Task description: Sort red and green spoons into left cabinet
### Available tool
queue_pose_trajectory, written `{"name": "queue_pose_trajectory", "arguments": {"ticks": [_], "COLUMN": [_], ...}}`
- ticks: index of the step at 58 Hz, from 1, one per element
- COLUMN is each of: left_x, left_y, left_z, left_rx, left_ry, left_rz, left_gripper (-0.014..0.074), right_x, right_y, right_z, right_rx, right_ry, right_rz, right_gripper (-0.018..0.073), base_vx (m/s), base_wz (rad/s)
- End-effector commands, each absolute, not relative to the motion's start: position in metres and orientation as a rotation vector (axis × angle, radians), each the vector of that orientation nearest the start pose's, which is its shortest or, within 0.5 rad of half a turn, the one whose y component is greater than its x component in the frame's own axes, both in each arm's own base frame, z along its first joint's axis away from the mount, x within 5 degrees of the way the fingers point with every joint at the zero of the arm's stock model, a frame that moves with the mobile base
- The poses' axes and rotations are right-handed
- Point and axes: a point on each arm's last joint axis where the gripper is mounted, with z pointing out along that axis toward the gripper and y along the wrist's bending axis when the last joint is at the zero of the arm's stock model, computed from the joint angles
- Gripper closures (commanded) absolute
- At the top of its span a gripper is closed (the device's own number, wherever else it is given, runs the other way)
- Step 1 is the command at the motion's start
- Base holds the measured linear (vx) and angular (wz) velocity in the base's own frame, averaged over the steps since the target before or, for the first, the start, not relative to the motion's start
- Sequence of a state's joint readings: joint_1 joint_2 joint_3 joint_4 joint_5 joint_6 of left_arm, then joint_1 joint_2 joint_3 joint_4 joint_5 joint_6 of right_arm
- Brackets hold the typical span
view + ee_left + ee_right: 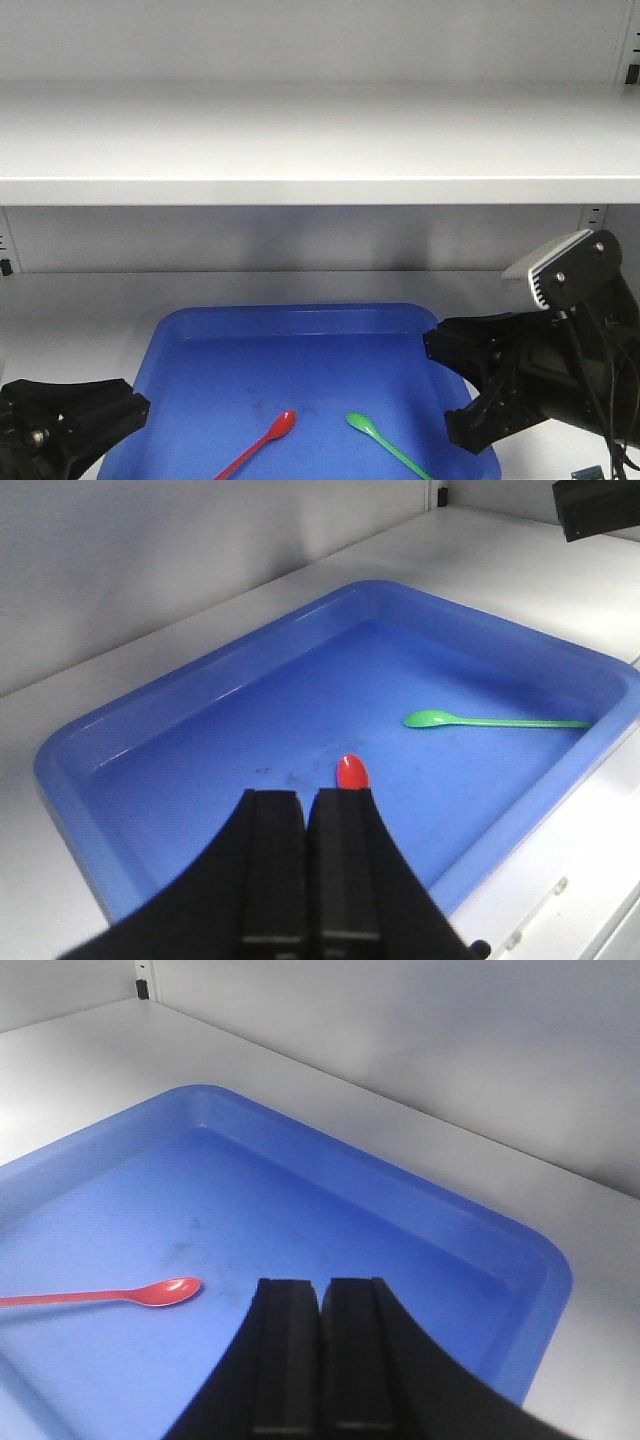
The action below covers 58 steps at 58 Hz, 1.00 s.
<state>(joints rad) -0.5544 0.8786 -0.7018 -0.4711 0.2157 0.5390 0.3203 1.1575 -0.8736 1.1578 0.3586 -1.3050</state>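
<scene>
The red spoon (pixel 262 443) and the green spoon (pixel 385 442) lie side by side in a blue tray (pixel 300 318) on the lower shelf of the light grey left cabinet (pixel 300 150). My left gripper (pixel 308 795) is shut and holds nothing. It hovers over the red spoon's handle, and only the red bowl (pixel 352 772) shows past its fingertips. The green spoon (pixel 480 721) lies to its right. My right gripper (pixel 322 1285) is also shut and empty, over the tray. The red spoon (pixel 130 1295) lies to its left, and the green spoon is hidden in this view.
The upper shelf's front edge (pixel 320 192) overhangs the tray. The tray's raised rim (pixel 540 1260) rings the spoons. White shelf surface (pixel 70 310) runs around the tray up to the back wall. Slotted side rails (pixel 8 245) stand at the cabinet's sides.
</scene>
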Motion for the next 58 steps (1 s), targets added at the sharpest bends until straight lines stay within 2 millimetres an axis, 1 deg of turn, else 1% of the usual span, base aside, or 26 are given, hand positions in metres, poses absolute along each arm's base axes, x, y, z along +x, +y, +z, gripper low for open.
{"name": "queue_pose_trajectory", "arguments": {"ticks": [1, 20, 28, 34, 41, 47, 52, 58], "left_x": [0.156, 0.156, 0.158, 0.159, 0.157, 0.159, 0.162, 0.158], "left_y": [-0.104, -0.104, -0.103, -0.097, -0.088, -0.082, -0.075, -0.066], "left_z": [0.356, 0.356, 0.358, 0.362, 0.359, 0.355, 0.355, 0.359], "left_rx": [0.572, 0.572, 0.527, 0.447, 0.358, 0.308, 0.276, 0.263], "left_ry": [1.677, 1.678, 1.655, 1.566, 1.483, 1.466, 1.469, 1.460], "left_rz": [-0.430, -0.431, -0.440, -0.404, -0.372, -0.343, -0.308, -0.273], "left_gripper": [0.0597, 0.0597, 0.0597, 0.0597, 0.0597, 0.0597, 0.0597, 0.0597], "right_x": [0.228, 0.228, 0.228, 0.228, 0.228, 0.228, 0.228, 0.228], "right_y": [0.106, 0.106, 0.106, 0.106, 0.106, 0.106, 0.106, 0.106], "right_z": [0.358, 0.358, 0.358, 0.358, 0.358, 0.358, 0.358, 0.358], "right_rx": [-0.637, -0.642, -0.642, -0.642, -0.642, -0.642, -0.642, -0.642], "right_ry": [1.739, 1.740, 1.740, 1.740, 1.740, 1.740, 1.740, 1.740], "right_rz": [0.414, 0.419, 0.419, 0.419, 0.419, 0.419, 0.419, 0.419], "right_gripper": [0.0562, 0.0562, 0.0562, 0.0562, 0.0562, 0.0562, 0.0562, 0.0562], "base_vx": [0.00, 0.00, 0.00, 0.00, 0.00, 0.00, 0.00, 0.00], "base_wz": [0.00, 0.00, 0.00, 0.00, 0.00, 0.00, 0.00, 0.00]}}
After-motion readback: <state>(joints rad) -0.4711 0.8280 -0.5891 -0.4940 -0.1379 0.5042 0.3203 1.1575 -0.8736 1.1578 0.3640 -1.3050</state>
